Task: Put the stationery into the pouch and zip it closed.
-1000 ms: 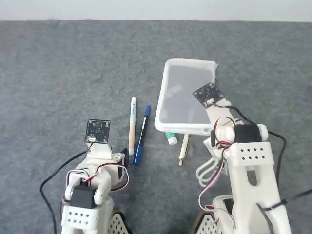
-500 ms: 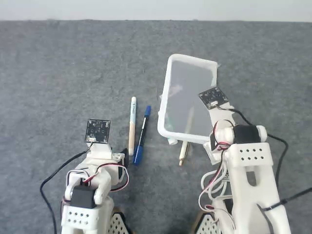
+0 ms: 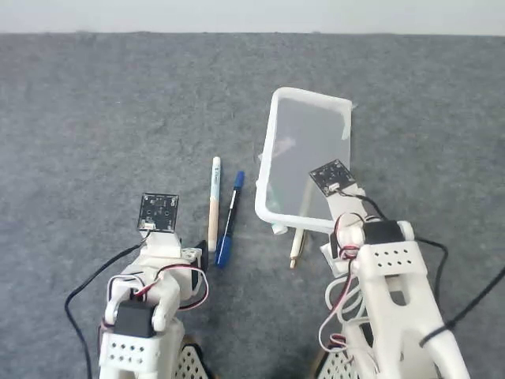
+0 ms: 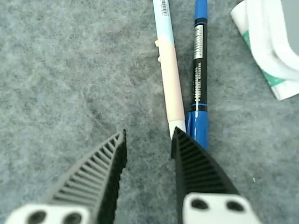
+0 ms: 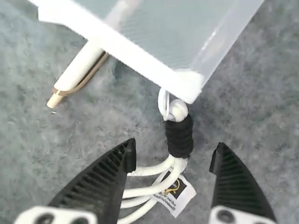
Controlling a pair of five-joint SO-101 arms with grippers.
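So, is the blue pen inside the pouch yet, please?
Out: the blue pen lies on grey carpet, apart from the translucent white pouch.

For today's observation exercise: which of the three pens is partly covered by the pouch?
The cream pen; the blue pen and pastel pen lie side by side, clear of the pouch.

High camera looking down over table [image 3: 95,103], 2 wrist cameras close above it, blue pen [image 3: 230,217] and pouch [image 3: 304,142] shared.
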